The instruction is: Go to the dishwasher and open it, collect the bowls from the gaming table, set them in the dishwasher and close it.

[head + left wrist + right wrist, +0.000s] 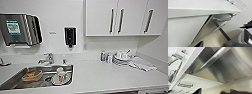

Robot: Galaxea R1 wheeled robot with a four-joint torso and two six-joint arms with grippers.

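- Under the bench (105, 75), on the robot's side of it, sits the dishwasher (238, 65). Its grey steel front shows close up in the right wrist view.
- There is one dishwasher, and I think its door is shut, because the front stands flat under the bench edge.
- One long shiny handle bar (211, 59) runs sideways across the top of that front, along the bench edge. The left wrist view shows the same bar end-on (223, 18).
- The right tool (215, 92) is just beside this bar and points at the steel front. The bar lies ahead of it and a bit higher.
- The right tool looks open, with its two dark tips (198, 91) spread apart and nothing between them.
- The left tool (216, 44) is off to one end of the bar, near it but not touching. I cannot tell if it is open or closed.
- I think the right arm is the nearer one for a pull on the bar.
- On the bench top there is one sink (71, 75) with one tap (47, 58), and in it a cup (60, 72) and an orange tub (31, 75).
- Further along sit one stack of plates (121, 58), some small bottles (103, 55) and one folded cloth (142, 65).
- On the wall hang one paper box (20, 28), one black soap box (70, 36) and white cupboards with three bar handles (121, 21).
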